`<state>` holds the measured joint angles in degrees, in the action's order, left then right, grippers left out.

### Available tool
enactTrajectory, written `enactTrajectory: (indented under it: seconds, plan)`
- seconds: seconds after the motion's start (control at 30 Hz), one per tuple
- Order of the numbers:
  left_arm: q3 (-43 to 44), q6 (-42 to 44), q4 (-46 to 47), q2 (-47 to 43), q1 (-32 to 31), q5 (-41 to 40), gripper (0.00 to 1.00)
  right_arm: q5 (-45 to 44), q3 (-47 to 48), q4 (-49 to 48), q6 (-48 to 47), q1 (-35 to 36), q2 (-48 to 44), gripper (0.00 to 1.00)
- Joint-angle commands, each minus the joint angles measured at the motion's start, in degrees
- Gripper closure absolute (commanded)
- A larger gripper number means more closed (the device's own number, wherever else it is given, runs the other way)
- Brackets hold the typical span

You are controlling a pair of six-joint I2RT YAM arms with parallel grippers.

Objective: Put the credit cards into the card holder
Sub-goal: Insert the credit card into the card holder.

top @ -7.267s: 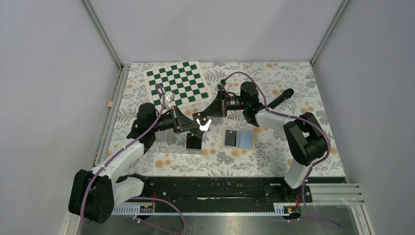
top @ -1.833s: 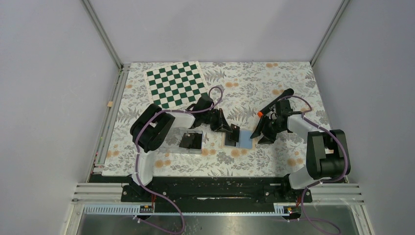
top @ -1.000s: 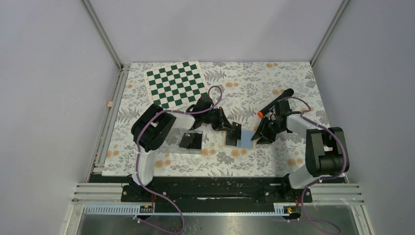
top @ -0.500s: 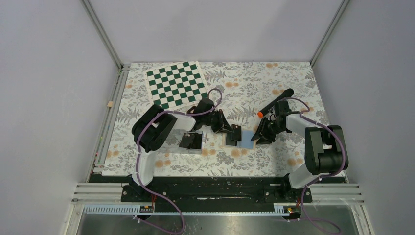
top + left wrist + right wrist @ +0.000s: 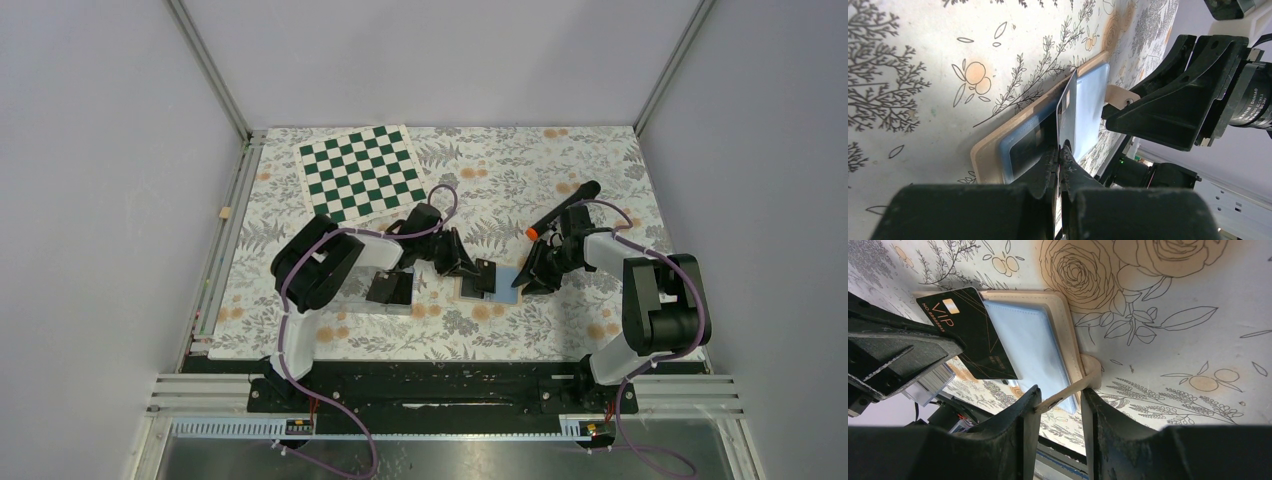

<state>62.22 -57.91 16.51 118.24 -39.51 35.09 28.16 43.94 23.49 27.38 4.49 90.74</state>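
Since a moment ago, the black credit card (image 5: 970, 335) has slid a little farther over the card holder (image 5: 1033, 345). It stands on its edge, tilted, over the holder's left half. The holder lies open, blue side up, near the middle of the table (image 5: 600, 320), a bit toward the near edge.

Tight shut on the card's left edge is the left gripper (image 5: 1060, 152). The right gripper (image 5: 1060, 392) has its fingers partly apart, with the holder's snap tab (image 5: 1068, 390) between them. I cannot tell if it is really pinching the tab.

I think the card could catch on the pocket's lip and bend, because it is going in crooked. If the tab is loose, the push could shove the holder away. More cards (image 5: 390, 288) wait to the left.
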Motion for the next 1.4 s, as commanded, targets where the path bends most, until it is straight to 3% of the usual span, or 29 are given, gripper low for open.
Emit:
enactTrajectory:
  seconds: [0.0, 1.1, 1.37]
  plan:
    - [-0.96, 0.37, 0.01, -2.48, -1.01, -1.50, 1.00, 1.01, -0.54, -1.09, 0.65, -0.18, 0.18, 0.59]
    - [-0.96, 0.42, -2.49, -1.64, -2.79, 0.04, 1.00, 1.78, -1.36, -2.29, 1.45, -0.18, 0.17, 0.59]
    - [4.27, 2.61, -6.82, 0.68, -3.87, 0.89, 1.00, 2.15, -1.51, -2.24, 1.28, -0.18, 0.76, 0.60]
